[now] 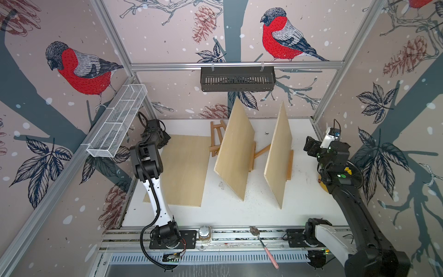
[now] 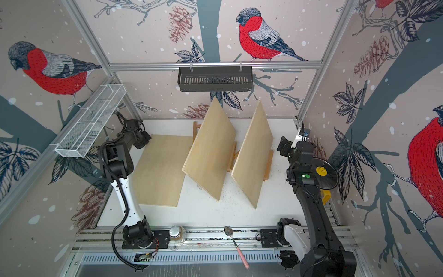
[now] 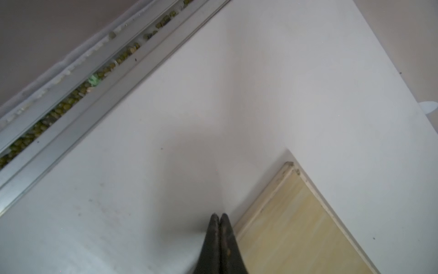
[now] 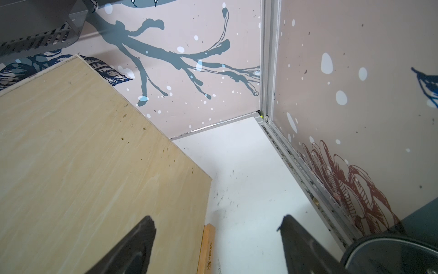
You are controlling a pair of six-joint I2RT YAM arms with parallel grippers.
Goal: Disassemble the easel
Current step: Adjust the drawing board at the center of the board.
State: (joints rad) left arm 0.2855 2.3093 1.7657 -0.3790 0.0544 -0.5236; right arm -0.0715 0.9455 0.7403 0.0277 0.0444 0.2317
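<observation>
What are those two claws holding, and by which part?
Nothing. The left gripper is shut empty beside the flat wooden board; the right gripper is open near a standing board.

A middle board (image 1: pixel 236 148) and a right-hand board (image 1: pixel 279 153) are leaning on small wooden easels as a flat board (image 1: pixel 182 167) is lying beside them.

The pale plywood flat board is lying on the white table (image 1: pixel 223 211) at 9 o'clock. The middle board is tilting steeply at centre, sitting on a ledge (image 1: pixel 252 156), an easel frame (image 1: pixel 215 136) showing behind it toward 11 o'clock. The right-hand board is leaning likewise at 3 o'clock on its own ledge (image 1: pixel 290 165), a slanted leg (image 1: pixel 262 151) showing between the two.
</observation>
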